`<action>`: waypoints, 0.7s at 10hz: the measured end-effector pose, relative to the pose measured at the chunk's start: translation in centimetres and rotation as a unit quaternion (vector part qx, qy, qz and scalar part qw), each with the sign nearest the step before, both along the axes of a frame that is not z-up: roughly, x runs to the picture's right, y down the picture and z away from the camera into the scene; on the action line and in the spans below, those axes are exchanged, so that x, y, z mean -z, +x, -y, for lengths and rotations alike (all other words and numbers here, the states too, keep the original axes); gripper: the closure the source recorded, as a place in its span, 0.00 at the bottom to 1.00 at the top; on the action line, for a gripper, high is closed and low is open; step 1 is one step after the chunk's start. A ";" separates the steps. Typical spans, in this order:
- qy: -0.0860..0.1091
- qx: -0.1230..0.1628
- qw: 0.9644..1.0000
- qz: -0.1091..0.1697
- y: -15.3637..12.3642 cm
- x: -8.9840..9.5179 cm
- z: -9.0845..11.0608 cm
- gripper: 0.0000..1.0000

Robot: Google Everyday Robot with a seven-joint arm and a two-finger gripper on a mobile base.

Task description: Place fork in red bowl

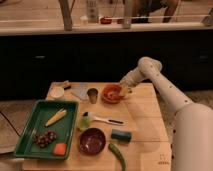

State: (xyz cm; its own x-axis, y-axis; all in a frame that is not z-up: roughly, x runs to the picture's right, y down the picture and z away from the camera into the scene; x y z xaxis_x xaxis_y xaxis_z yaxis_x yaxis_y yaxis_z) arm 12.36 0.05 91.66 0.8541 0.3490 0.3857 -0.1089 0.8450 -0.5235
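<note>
The red bowl (112, 94) is a bright orange-red shallow bowl at the back middle of the wooden table (142, 122). My gripper (123, 90) hangs at the bowl's right rim, reaching in from the right on the white arm. I cannot make out a fork at the gripper or in the bowl. A long utensil with a white handle and a dark end (105, 119) lies flat in the middle of the table, in front of the bowl.
A maroon bowl (92, 140) sits at the front. A green tray (31, 125) on the left holds corn, grapes and an orange piece. A metal cup (92, 95), a small white dish (57, 92), a teal sponge (121, 135) and a green pepper (116, 155) stand around.
</note>
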 end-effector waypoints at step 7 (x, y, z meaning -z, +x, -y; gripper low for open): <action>0.000 -0.004 1.000 0.010 0.1 0.2 -0.5 0.20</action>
State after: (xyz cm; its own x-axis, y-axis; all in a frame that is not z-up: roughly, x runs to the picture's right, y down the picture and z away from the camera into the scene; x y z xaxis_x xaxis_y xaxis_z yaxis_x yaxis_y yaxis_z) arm 12.50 0.53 91.41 0.8433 0.3559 0.4028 -0.1053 0.8443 -0.5255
